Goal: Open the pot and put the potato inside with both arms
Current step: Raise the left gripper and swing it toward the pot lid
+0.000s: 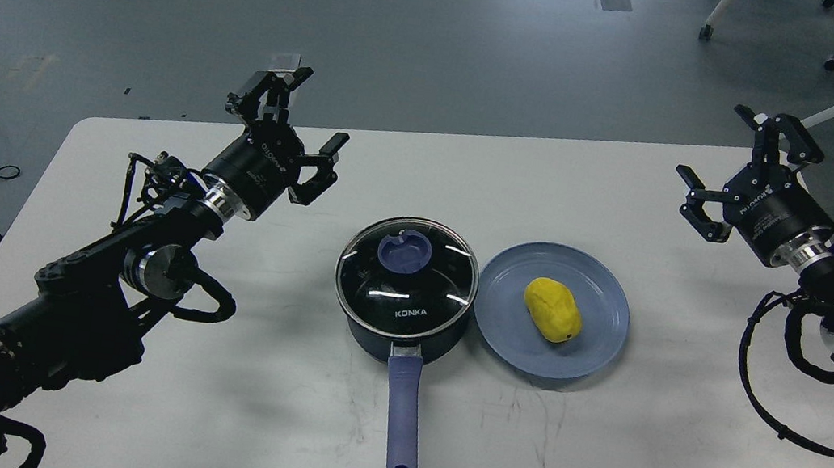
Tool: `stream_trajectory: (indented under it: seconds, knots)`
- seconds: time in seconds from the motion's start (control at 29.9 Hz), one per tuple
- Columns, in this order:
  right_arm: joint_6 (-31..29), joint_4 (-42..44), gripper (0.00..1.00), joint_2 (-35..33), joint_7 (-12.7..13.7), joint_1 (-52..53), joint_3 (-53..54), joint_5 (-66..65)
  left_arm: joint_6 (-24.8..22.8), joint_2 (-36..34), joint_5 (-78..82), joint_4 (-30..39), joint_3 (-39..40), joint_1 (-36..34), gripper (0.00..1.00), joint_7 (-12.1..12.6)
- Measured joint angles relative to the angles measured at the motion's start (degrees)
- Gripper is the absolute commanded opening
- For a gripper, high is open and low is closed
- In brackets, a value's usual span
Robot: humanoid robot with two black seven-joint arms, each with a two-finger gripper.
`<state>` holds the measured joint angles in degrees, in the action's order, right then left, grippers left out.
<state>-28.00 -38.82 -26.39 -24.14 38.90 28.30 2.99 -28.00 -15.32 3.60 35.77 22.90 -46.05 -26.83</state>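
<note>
Head view: the pot [408,298] sits mid-desk [260,424], glass lid [409,267] on, and the potato [553,309] lies on the blue plate [597,349] just to its right; your left end effector [286,130] and right end effector [744,174] hover wide open, empty, well apart from both. Expect the lid to be rigid, slick and breakable, so take it by the blue knob [404,251]; the potato looks light, firm and rounded, so pinch it across its narrow middle.

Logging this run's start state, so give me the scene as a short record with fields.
pot: mid-table, glass lid on, handle toward the robot
potato: on the blue plate, right of the pot
left tool: open, raised left of the pot, holding nothing
right tool: open, raised right of the plate, holding nothing
task progress: lid not yet lifted
</note>
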Motion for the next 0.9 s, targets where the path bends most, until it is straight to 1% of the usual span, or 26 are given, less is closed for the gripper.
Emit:
stream_trajectory:
  seconds: [0.23,0.4,0.5,0.63,0.7,0.8,0.9]
  knots:
    - [0.0,0.1,1.0,0.1,-0.1,0.0,0.0,0.0,0.0,0.2,-0.1,-0.6,0.1,0.1,0.98,-0.1]
    - [0.0,0.1,1.0,0.0,-0.3,0.0,0.0,-0.2,0.0,-1.1,0.1,-0.7,-0.4,-0.6,0.98,-0.1]
    - [0.0,-0.1,1.0,-0.4,-0.4,0.1,-0.1,-0.3,0.0,-3.2,2.1,-0.6,-0.7,-2.0,0.98,0.1]
    - [0.0,-0.3,1.0,-1.3,-0.5,0.2,-0.1,-0.4,0.0,-6.1,7.8,0.2,0.0,-3.7,0.98,-0.9]
    - [0.0,-0.4,1.0,-1.6,-0.5,0.2,-0.1,-0.4,0.0,-7.3,9.8,0.3,-0.1,-6.1,0.98,-1.1]
    - [0.0,-0.5,1.0,-2.3,-0.6,0.2,-0.1,-0.4,0.0,-8.5,14.4,3.0,-0.4,-9.1,0.98,-1.2]
    - [0.0,-0.5,1.0,-3.1,-0.6,0.2,-0.1,-0.4,0.0,-12.0,23.1,10.3,-0.4,-11.1,0.98,-1.2]
